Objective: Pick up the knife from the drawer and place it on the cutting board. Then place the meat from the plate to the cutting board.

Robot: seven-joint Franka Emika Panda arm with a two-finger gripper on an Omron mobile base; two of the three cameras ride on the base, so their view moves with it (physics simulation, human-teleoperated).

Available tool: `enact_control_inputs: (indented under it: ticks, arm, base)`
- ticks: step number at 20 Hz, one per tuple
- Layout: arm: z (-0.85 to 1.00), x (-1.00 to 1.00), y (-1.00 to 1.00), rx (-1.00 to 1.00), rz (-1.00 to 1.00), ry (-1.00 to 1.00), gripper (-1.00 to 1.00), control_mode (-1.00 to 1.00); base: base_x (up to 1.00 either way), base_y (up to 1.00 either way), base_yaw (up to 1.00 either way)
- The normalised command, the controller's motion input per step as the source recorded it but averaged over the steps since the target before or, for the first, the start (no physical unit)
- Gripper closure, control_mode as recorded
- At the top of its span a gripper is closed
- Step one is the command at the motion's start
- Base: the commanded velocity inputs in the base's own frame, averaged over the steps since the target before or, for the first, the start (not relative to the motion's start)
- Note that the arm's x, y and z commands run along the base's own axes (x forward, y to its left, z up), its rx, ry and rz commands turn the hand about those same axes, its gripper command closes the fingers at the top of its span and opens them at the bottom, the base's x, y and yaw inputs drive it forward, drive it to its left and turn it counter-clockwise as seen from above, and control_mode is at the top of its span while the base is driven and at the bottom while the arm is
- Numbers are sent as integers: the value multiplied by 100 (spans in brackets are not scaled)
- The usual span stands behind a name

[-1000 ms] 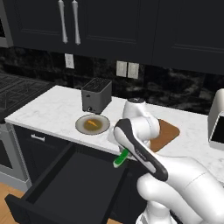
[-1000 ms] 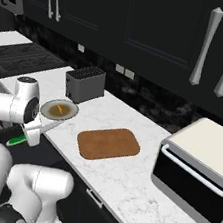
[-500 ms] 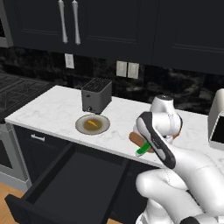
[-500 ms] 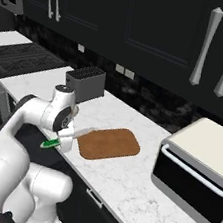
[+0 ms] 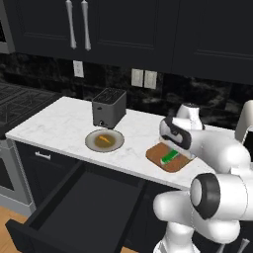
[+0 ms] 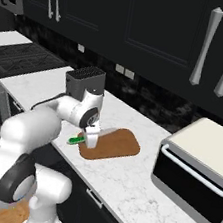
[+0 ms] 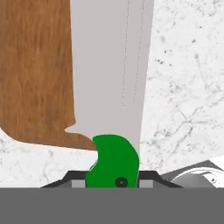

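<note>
One knife: green handle, pale blade, the knife [image 7: 109,87] is clamped in the gripper [image 6: 90,139] by its handle, blade sticking out ahead over the edge of the board in the hand view.
Gripper: pinched shut on the green handle, hanging low at the near-left end of the board in the right base view.
Cutting board: reddish-brown cutting board [image 6: 113,144] lies flat on the marble counter [image 5: 54,123], between the plate and the white appliance [image 6: 201,167] on the far side.
Knife from the left base view: green bit of the handle [image 5: 169,157] shows over the board, right under the arm's wrist; can't tell if it's touching the wood or just above it.
Plate: round plate [image 5: 94,146] sits in front of the toaster [image 5: 108,113], near the counter's front edge.
Meat: orange-brown meat [image 5: 104,140] lies on the plate's middle.
Drawer: dark drawer [image 5: 74,207] is pulled wide open below the counter.
</note>
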Motion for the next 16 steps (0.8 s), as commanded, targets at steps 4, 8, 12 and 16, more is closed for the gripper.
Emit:
enact_control_inputs:
  ticks: [4, 8, 12, 16]
  arm:
    - [-69, 73, -5, 0, 0, 0, 100, -100]
    - [-57, 62, -2, 0, 0, 0, 100, -100]
    - [-32, 19, -10, 0, 0, -10, 100, -100]
    - [-46, 16, 0, 0, 0, -8, -100, -100]
  base:
    - [0, 0, 0]
    - [0, 0, 0]
    - [0, 0, 0]
    - [0, 0, 0]
